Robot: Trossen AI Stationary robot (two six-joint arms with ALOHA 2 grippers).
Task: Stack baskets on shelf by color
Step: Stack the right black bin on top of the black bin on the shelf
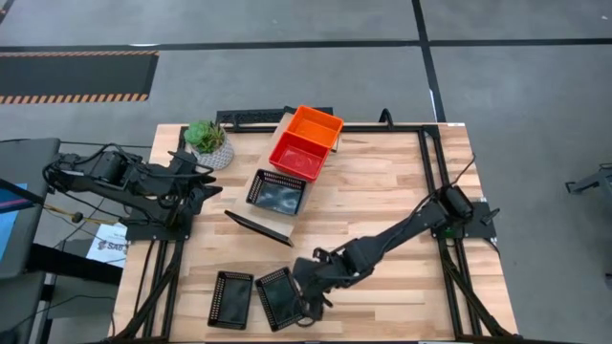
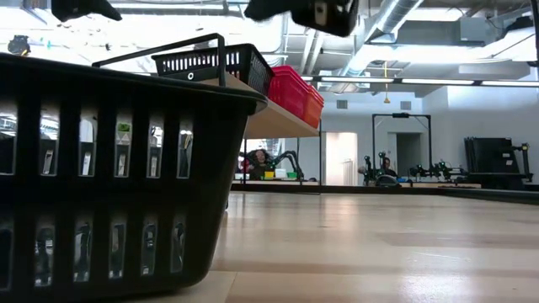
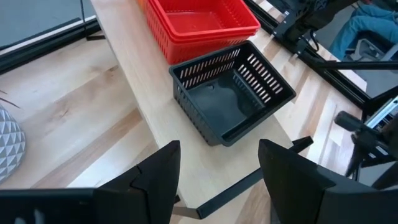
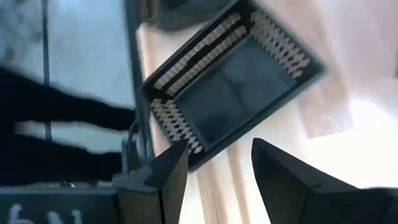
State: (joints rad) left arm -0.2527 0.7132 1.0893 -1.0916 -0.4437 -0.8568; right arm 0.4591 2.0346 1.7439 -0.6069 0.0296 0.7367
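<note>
On the raised shelf (image 3: 149, 112) stand, from its far end, an orange basket (image 1: 313, 125), a stack of nested red baskets (image 1: 296, 156) and a black basket (image 1: 277, 191), each resting on its base. Two more black baskets (image 1: 230, 299) (image 1: 280, 297) lie on the table near its front edge. My right gripper (image 1: 311, 294) hangs open just right of the second one (image 4: 233, 81), fingers slanting down over its rim without touching it. My left gripper (image 3: 217, 174) is open at the table's left, pointed at the shelf's black basket (image 3: 233, 99).
A potted plant (image 1: 208, 143) stands at the table's far left, beside the shelf. The shelf's dark metal end (image 1: 258, 227) juts toward the table's middle. In the low view a black basket (image 2: 109, 177) fills the near left; bare wood lies to the right.
</note>
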